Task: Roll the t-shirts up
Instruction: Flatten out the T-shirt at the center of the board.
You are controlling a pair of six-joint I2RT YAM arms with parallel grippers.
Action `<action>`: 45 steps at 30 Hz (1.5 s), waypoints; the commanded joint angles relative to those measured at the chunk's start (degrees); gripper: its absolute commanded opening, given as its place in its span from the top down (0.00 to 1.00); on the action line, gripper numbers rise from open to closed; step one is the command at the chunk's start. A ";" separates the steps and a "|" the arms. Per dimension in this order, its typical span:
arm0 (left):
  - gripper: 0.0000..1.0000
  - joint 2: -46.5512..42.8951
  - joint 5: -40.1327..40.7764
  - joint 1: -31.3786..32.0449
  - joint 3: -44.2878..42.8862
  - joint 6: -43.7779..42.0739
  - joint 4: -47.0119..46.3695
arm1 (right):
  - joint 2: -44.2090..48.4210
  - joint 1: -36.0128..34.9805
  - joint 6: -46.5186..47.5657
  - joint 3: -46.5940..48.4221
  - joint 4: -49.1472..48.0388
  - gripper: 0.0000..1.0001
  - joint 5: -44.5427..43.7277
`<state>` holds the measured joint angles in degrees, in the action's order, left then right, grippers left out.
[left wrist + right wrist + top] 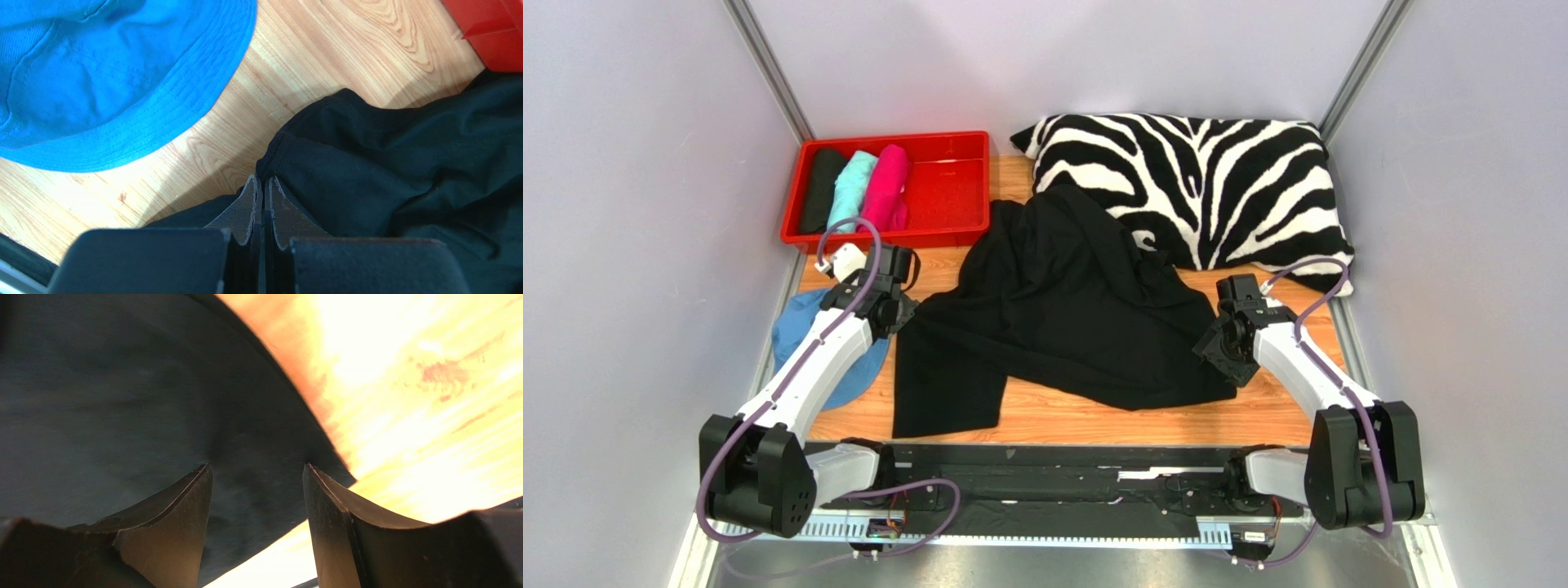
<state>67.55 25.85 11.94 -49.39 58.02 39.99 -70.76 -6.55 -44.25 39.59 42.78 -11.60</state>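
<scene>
Now left gripper (263,181) sits closed against black t-shirt (1063,294), right gripper (256,471) open astride its edge.

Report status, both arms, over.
Left gripper shut at left edge of black t-shirt. Right gripper open over its right edge. Shirt crumpled, not rolled. Blue hat close by left gripper.

Closed left hand (263,179), parted right hand (258,470).

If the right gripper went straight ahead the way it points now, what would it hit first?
Most likely the black t-shirt. The right gripper has its fingers open and aimed at the shirt's edge, with bare table just beside it. How far off the cloth is remains unclear.
</scene>
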 commanded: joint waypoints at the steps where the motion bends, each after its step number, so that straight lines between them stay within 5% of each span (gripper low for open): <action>1: 1.00 -1.63 0.96 -1.13 -3.52 -2.82 -2.46 | -2.18 0.22 -0.93 -0.84 -4.79 0.39 -2.47; 16: 1.00 -1.90 -0.09 -2.54 -5.28 -5.28 -2.28 | -5.78 0.22 5.93 6.20 -4.64 0.36 -9.41; 25: 1.00 -1.72 -0.62 -2.63 -6.25 -6.08 -1.49 | -13.61 -0.04 6.90 4.61 -14.57 0.41 -3.96; 26: 1.00 -1.72 -0.62 -2.63 -6.34 -6.08 -1.32 | -14.14 -0.22 6.90 5.57 -14.49 0.47 -4.05; 30: 1.00 -3.99 0.26 -2.63 -6.60 -7.22 0.00 | -10.99 -0.48 7.68 9.96 -5.73 1.00 -9.57; 36: 1.00 -9.35 0.96 -2.63 -6.51 -9.41 1.23 | -3.42 -0.57 11.82 24.88 8.69 1.00 -14.42; 39: 1.00 -10.59 0.96 -2.63 -6.60 -10.38 0.54 | -3.59 -0.66 14.36 28.07 8.37 1.00 -12.67; 45: 1.00 -4.82 2.27 -2.63 -9.14 -11.35 -1.49 | -18.33 -0.75 16.39 36.42 5.83 1.00 -7.57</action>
<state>58.72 25.17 9.96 -55.18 48.82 40.93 -78.96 -7.09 -31.14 71.53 48.66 -21.52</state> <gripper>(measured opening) 0.011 0.013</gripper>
